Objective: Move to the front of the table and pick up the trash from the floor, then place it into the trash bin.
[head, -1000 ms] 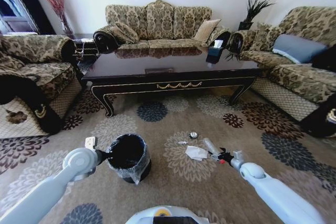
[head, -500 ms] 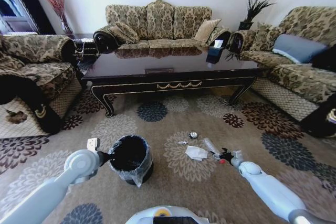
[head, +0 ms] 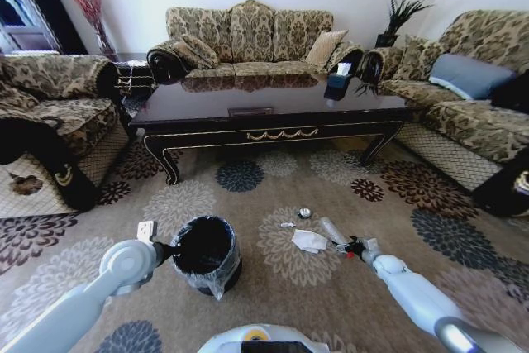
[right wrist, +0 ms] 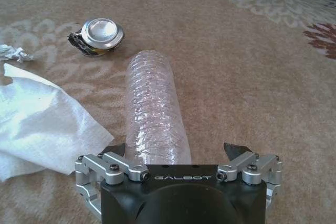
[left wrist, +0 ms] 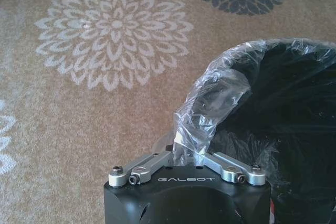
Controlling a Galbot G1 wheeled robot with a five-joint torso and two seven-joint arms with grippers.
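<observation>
Head view showed the worktop (head: 273,117), long and dark, standing well beyond the litter on the patterned floor (head: 273,287). Nearer the robot, the trash bin (head: 205,255) sat upright on the carpet, and the left hand (left wrist: 188,153) was clenched on its rim, with the clear liner (left wrist: 210,103) bunched between its fingers. To the bin's right the trash lay apart from it: the crumpled tissue (head: 310,240), then the clear bottle (right wrist: 154,111) lying on its side, then the flattened silver piece (right wrist: 100,33), and last a tiny pale scrap (right wrist: 13,52) just beyond the tissue.

The right hand (right wrist: 181,163) was released, low at the floor, with its fingers spread to either side of the bottle's near end; the bottle was not yet gripped.

Judging from this, the ribbed, thin-walled bottle could squirt forward or roll out as the fingers closed, since only its end sat between them. A hard squeeze could also crush it and loosen the hold. The tissue's edge lay just beside the bottle and might be caught along with it. On the other side, the left hand's hold seemed to be partly on loose liner, so a pull could drag the plastic off or tip the bin.
</observation>
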